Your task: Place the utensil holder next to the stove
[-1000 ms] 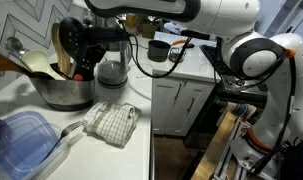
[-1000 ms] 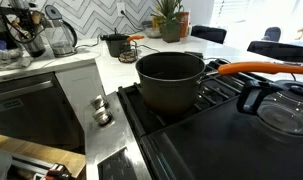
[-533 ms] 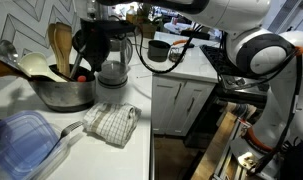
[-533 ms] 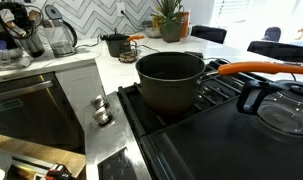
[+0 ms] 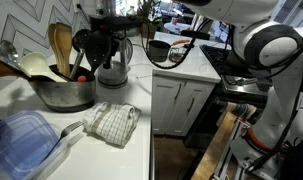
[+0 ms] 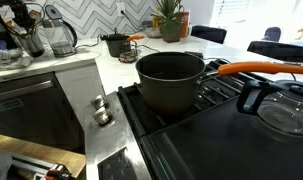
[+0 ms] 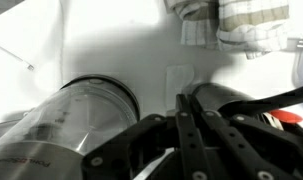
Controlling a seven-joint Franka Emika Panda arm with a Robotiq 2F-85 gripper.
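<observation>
The utensil holder (image 5: pixel 61 92) is a low grey metal pot with wooden spoons and a white ladle, standing on the white counter at the back left. It shows small and far away in another exterior view (image 6: pixel 29 45). My gripper (image 5: pixel 89 70) reaches down at its right rim, beside the glass kettle (image 5: pixel 113 68). In the wrist view my fingers (image 7: pixel 186 100) are pressed together at the holder's dark rim (image 7: pixel 241 100). The stove (image 5: pixel 229 62) is at the right beyond the counter, and in the foreground of an exterior view (image 6: pixel 221 130).
A checked towel (image 5: pixel 113 122) and a blue-lidded container (image 5: pixel 21 140) lie on the counter in front. A small dark pot (image 5: pixel 161 50) stands near the stove. A large dark pot with an orange handle (image 6: pixel 171 80) sits on the stove grates. The counter edge drops off to white cabinets (image 5: pixel 181 105).
The arm's upper links have risen and shifted right, partly out of view. The gripper has moved right and slightly up, toward the kettle. The holder has not visibly moved.
</observation>
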